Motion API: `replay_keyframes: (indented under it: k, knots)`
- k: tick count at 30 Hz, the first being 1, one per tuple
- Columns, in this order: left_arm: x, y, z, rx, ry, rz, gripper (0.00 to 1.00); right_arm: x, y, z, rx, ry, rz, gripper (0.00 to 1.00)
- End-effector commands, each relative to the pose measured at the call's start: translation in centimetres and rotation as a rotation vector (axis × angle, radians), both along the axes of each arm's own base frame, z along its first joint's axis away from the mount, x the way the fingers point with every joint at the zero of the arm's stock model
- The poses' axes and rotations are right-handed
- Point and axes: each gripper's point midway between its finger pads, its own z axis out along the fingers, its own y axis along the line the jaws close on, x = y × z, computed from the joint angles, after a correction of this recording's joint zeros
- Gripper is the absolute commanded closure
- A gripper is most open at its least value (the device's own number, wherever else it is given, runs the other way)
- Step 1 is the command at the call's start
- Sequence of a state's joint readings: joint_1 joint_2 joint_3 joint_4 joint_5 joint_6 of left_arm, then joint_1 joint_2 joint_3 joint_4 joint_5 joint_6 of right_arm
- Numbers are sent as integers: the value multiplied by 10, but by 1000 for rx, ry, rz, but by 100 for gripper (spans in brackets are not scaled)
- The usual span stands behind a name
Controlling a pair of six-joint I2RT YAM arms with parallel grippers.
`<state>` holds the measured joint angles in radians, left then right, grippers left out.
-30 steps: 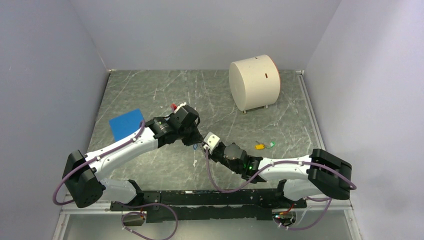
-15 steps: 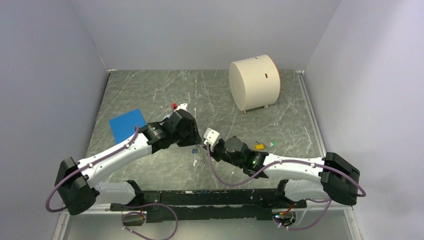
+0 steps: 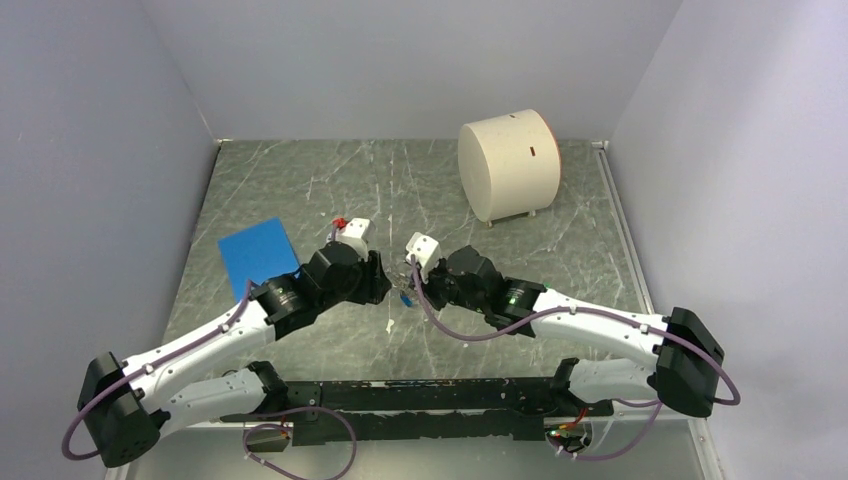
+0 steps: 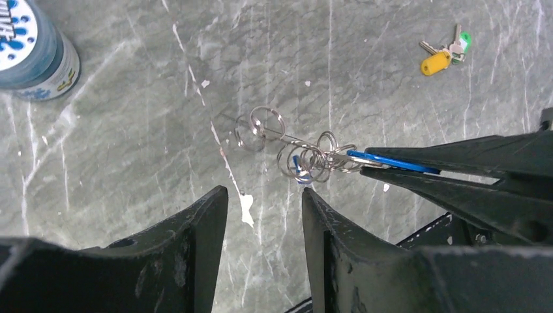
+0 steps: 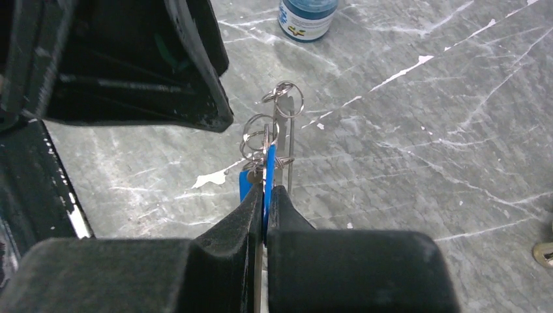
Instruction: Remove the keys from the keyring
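Left gripper [image 4: 264, 203] has let go. A second ago its two fingers were pressed together right by the keyring. Now they stand apart, with only bare table [image 4: 130, 163] showing in the gap. The left arm [image 3: 200, 335] has also pulled back toward the near edge and swung out to the left. Far to the left in its camera stands a small round jar [image 4: 32, 49] with a blue and white top. Just past the open fingers is the keyring [image 4: 306, 160]. It is a bunch of thin silver loops hooked together, and a thin wire runs from it to two more little rings on its left. It hangs clear of the table. The blue key [image 4: 391, 162] sits at the right end of the bunch. Its flat blue head is squeezed tight in the right gripper [image 5: 266, 192], whose fingers have closed since a second ago. The right arm [image 3: 590, 325] has risen a little. In the top view it now covers the spot where two other keys showed before. The left wrist camera shows them up at the right, lying together, well apart from the keyring: the yellow key [image 4: 435, 63] and the green key [image 4: 462, 44].
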<state>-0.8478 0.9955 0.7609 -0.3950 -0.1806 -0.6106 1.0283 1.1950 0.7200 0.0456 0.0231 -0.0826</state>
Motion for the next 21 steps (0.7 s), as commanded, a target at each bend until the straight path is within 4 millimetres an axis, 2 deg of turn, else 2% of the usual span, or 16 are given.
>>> replay_keyframes:
  k: [1,10,15,21]
  knots:
    - [5,-16,16,-54,-142,-114,49,0,7,29,29,30,1,100]
    - [9,-34,6,-74,-170,-186,47,0,4,28,-37,108,-39,100]
    - [15,-33,-7,-51,-182,-170,48,-2,3,21,-50,149,-58,100]
    - [11,-33,-22,-79,-202,-185,52,2,0,7,-69,190,-90,100]
